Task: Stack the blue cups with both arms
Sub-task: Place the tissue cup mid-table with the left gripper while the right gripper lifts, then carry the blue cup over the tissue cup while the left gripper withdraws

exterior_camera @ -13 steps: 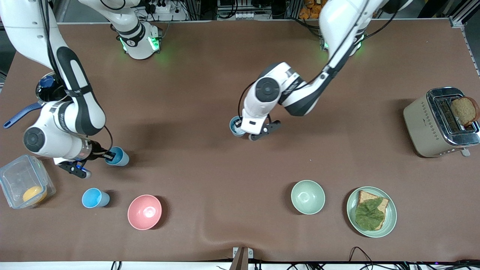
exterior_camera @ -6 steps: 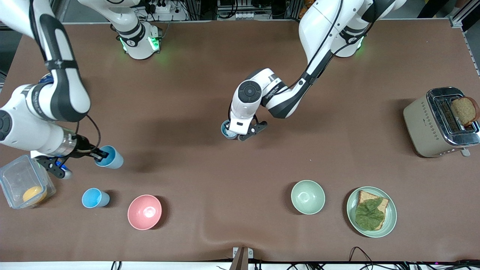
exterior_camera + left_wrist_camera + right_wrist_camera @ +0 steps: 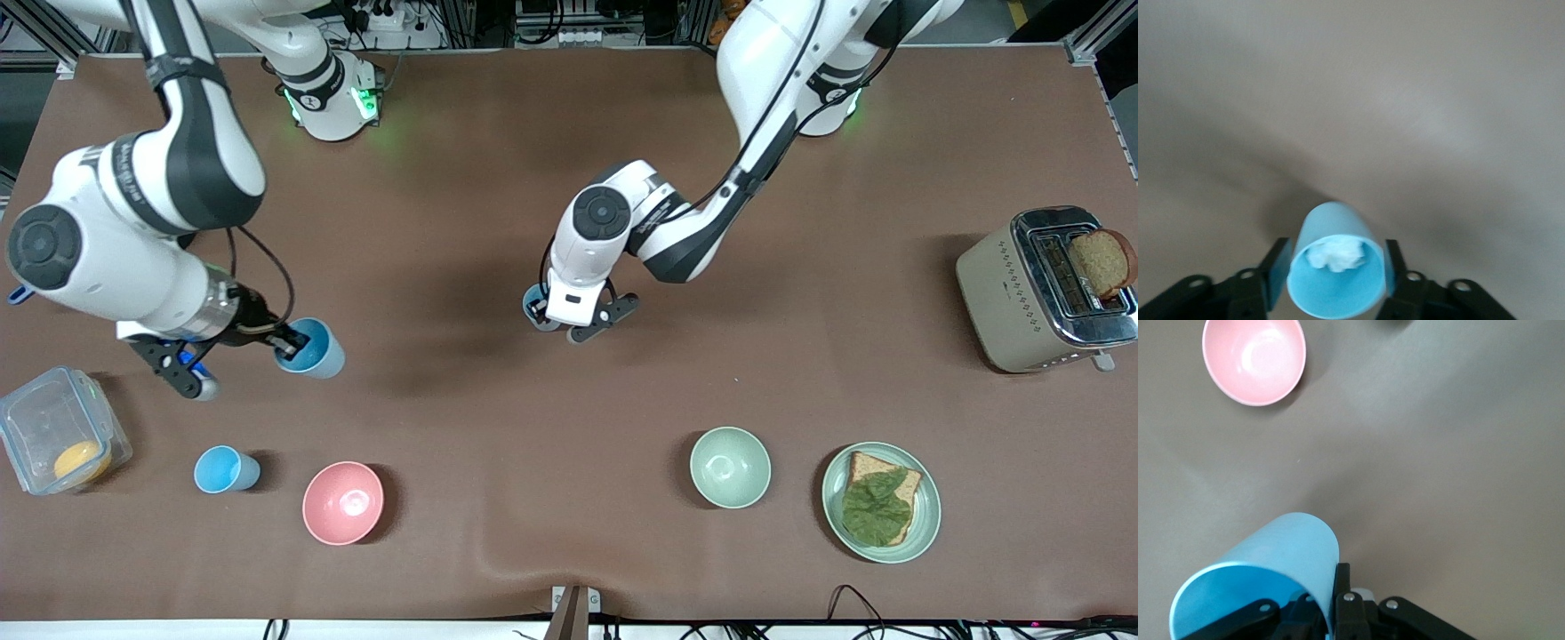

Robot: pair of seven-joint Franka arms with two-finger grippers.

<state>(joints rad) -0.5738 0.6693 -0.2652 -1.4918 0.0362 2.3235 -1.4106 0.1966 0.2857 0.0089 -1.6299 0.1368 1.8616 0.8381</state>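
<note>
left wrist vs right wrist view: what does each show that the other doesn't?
Only the left wrist view: the left gripper with a finger on each side of a light-blue cup, and something white and crumpled inside that cup.

Only the right wrist view: the pink bowl on the table, and the right gripper pinching the rim of a tilted blue cup that is held up above the table; its blue inside shows.

Both: one blue cup close to the lens, black gripper parts, and the brown table cover.
</note>
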